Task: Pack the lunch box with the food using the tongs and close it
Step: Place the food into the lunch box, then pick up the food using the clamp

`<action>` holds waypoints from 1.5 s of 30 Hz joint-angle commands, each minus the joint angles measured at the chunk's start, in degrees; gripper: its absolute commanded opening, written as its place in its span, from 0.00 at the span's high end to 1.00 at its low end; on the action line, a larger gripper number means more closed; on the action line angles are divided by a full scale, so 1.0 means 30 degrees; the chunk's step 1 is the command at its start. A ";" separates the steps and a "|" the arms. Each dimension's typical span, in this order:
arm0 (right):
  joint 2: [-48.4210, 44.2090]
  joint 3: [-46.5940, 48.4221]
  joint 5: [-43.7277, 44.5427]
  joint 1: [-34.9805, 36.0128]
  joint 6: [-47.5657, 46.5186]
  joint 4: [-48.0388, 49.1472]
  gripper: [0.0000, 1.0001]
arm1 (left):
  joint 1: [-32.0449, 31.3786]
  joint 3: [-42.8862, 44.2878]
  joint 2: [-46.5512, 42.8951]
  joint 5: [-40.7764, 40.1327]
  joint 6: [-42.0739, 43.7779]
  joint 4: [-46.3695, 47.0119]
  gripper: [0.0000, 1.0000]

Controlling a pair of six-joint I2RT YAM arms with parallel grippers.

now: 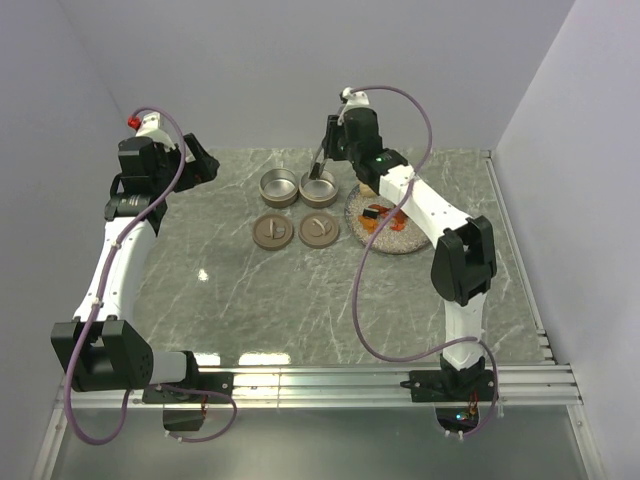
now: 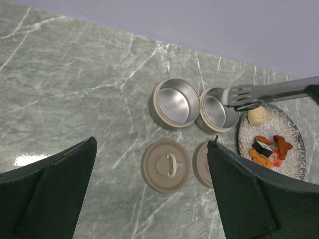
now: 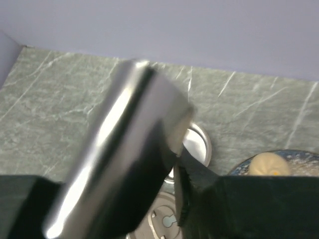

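The lunch box is two round steel tins, a left tin (image 1: 279, 186) (image 2: 173, 104) and a right tin (image 1: 318, 189) (image 2: 217, 110), both uncovered. Their beige lids (image 1: 272, 231) (image 2: 165, 165) lie flat in front of them. My right gripper (image 1: 328, 150) (image 3: 129, 199) is shut on the grey tongs (image 2: 264, 93) (image 3: 124, 164). The tong tips hover over the right tin's rim with nothing seen between them. The food sits on the speckled plate (image 1: 400, 243) (image 2: 294, 164): a beige ball (image 2: 257, 115) (image 3: 268, 164), orange bits (image 2: 281, 145) and a dark block (image 2: 261, 148). My left gripper (image 1: 200, 160) (image 2: 153, 143) hangs open to the left of the tins, holding nothing.
The second lid (image 1: 318, 230) (image 2: 202, 162) lies beside the plate, partly behind my left finger. Grey walls close in the table at the back and sides. A metal rail (image 1: 510, 240) runs along the right edge.
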 commanded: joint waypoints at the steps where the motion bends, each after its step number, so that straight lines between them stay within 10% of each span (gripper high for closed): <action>1: 0.0173 0.1397 -0.0141 0.0274 -0.0205 0.0882 0.59 | -0.0036 0.0731 -0.0046 -0.0194 0.0148 0.0319 0.01; 8: 0.0145 0.1690 0.0123 0.0449 -0.0704 0.0999 0.46 | -0.0036 0.0673 -0.0017 -0.0195 0.0207 0.0377 0.01; 45: -0.3079 -0.4579 0.4987 -0.2451 -0.3898 0.5833 0.48 | -0.0036 0.0262 -0.0076 -0.0224 0.0119 0.0231 0.01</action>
